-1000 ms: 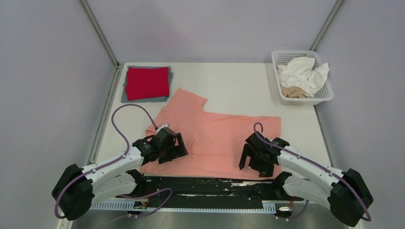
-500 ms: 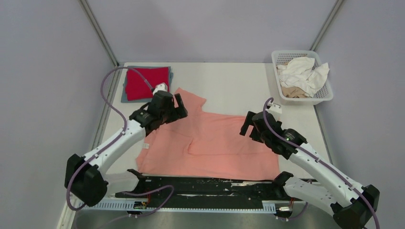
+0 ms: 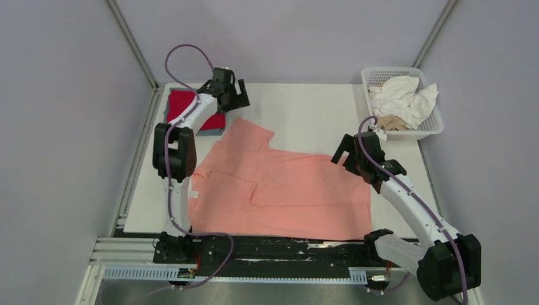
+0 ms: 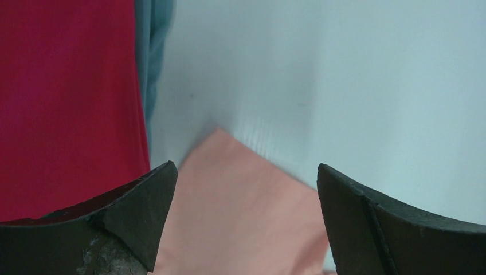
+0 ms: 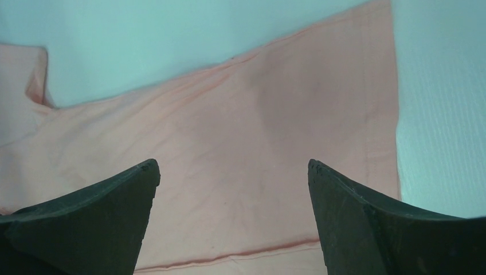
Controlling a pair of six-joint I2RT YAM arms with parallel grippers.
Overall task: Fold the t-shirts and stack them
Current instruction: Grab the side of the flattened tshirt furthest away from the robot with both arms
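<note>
A salmon-pink t-shirt lies spread on the table, with a small fold crease at its middle left. At the far left, a folded red t-shirt rests on a folded grey-blue one. My left gripper hangs open above the pink shirt's far sleeve, next to the red shirt and grey-blue edge. My right gripper is open over the pink shirt's far right corner. Neither gripper holds anything.
A white lattice basket stands at the far right corner, holding crumpled white t-shirts and a beige one. Grey walls close in the table on three sides. A black rail runs along the near edge.
Both arms have swung away from the pink shirt's near hem to the far side. The left reached up to the sleeve beside the red stack, the right to the far right corner.
</note>
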